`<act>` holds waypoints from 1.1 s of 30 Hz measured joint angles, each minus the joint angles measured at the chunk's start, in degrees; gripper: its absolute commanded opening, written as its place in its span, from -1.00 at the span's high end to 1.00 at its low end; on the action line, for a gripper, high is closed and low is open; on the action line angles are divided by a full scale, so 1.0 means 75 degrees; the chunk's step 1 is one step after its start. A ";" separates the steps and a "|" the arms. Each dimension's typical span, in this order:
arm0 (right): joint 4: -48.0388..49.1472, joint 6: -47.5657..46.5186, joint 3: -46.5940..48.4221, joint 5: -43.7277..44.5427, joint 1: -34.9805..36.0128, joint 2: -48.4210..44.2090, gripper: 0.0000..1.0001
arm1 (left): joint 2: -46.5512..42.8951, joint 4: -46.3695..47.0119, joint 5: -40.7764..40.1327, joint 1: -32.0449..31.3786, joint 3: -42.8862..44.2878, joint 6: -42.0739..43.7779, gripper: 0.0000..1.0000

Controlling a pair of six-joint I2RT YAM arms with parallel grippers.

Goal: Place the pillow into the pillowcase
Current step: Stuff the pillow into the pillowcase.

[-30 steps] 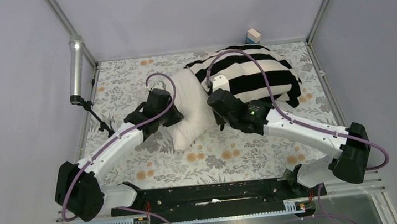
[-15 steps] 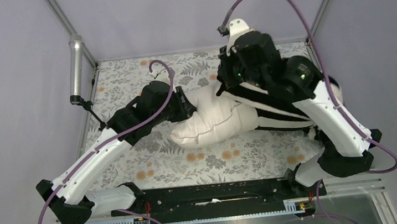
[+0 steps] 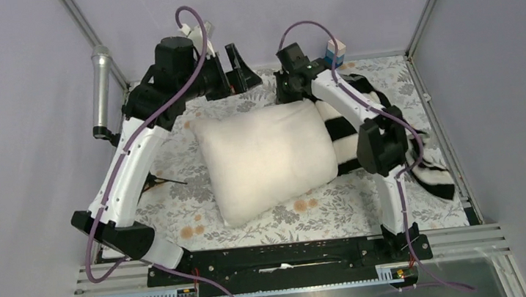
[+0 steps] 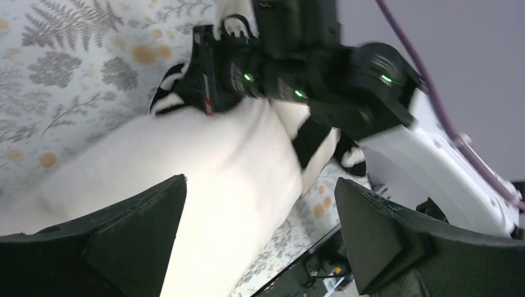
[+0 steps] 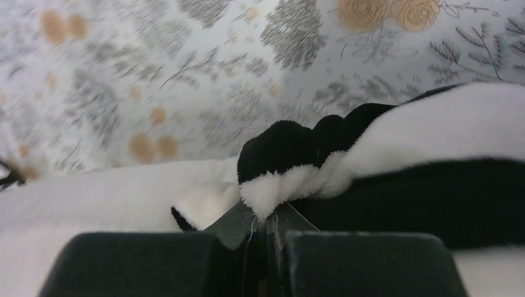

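The cream pillow (image 3: 268, 159) lies flat in the middle of the table, its right end overlapping the striped pillowcase (image 3: 428, 171). My left gripper (image 3: 236, 72) hangs open above the pillow's far edge, holding nothing. In the left wrist view the pillow (image 4: 204, 167) shows below the open left gripper (image 4: 260, 232), and the right arm's wrist (image 4: 297, 62) is ahead. My right gripper (image 3: 289, 88) is at the pillow's far right corner. Its wrist view shows the right gripper (image 5: 267, 232) shut on the pillowcase (image 5: 402, 154) at a fluffy edge, with the pillow (image 5: 93, 201) to the left.
The floral table covering (image 3: 169, 129) spreads under everything. A silver cylinder (image 3: 101, 84) on a thin black stand hangs at the back left post. A small blue and white box (image 3: 336, 47) sits at the back edge. Metal frame posts and grey walls close in the sides.
My left gripper let go of the pillow, opened wide and rose to the back. The right arm swung to the back with the pillowcase edge. The pillow dropped flat.
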 measured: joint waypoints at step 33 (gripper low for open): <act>0.0519 -0.0612 -0.2961 0.3124 -0.0003 -0.2500 -0.39 | -0.2052 0.4138 -0.2806 0.0344 -0.8043 -0.1151 0.68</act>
